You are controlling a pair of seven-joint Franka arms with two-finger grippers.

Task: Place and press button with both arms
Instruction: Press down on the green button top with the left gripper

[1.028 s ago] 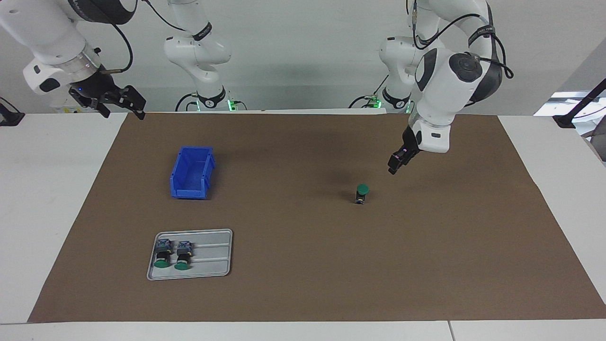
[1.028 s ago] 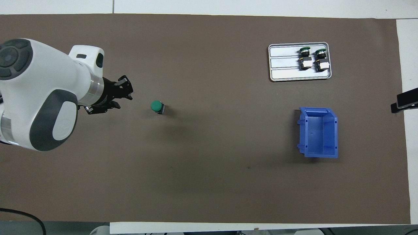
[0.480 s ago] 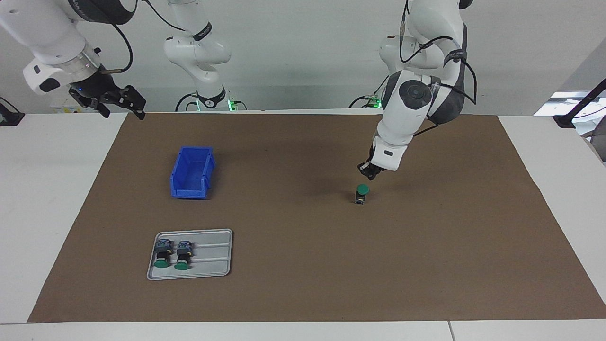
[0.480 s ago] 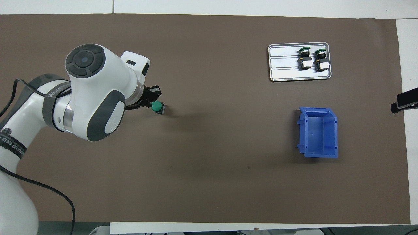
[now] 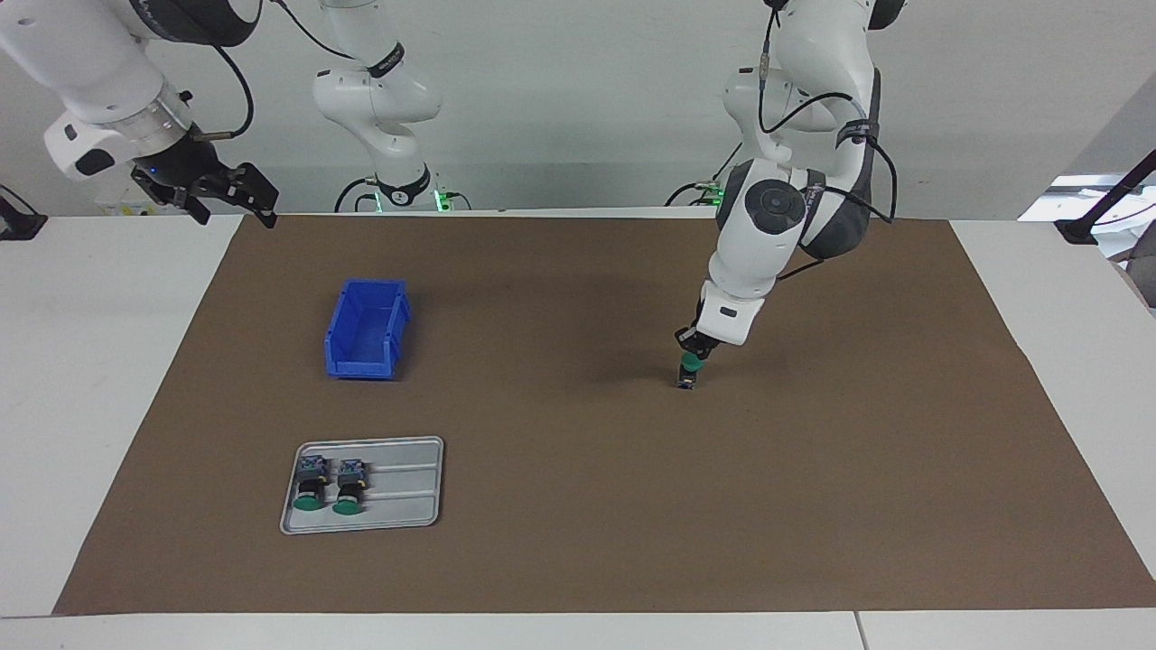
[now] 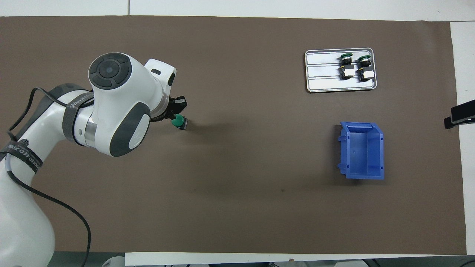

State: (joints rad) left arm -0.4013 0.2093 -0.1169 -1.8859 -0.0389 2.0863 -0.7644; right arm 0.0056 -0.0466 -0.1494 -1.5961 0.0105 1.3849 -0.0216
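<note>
Facing view, swept from its left edge to its right. Right gripper [image 5: 230, 200] hung in the air over the table corner at the right arm's end, on the robots' edge, just off the brown mat [image 5: 596, 506]; its fingers stood spread with nothing between them, and the right arm waited there. Blue open-topped bin [image 5: 366, 329] sat on the mat toward the right arm's end, nothing visible inside. Grey metal tray [image 5: 406, 487] lay farther from the robots than the bin, toward the table edge away from the robots; two spare green-capped push-button switches [image 5: 328, 485] lay on their sides in it, side by side, at the tray's end toward the right arm's end of the table. The button [image 5: 689, 370] stood upright on the mat, cap up, past the table's middle toward the left arm's end and well apart from bin and tray. Left gripper [image 5: 691, 348] pointed down at the button, its tip at the green cap and apparently touching it; whether its fingers were spread or pressed together could not be told. In the overhead view the left gripper [image 6: 177, 108] partly covered the button [image 6: 180, 121] from the side of the left arm's end.
</note>
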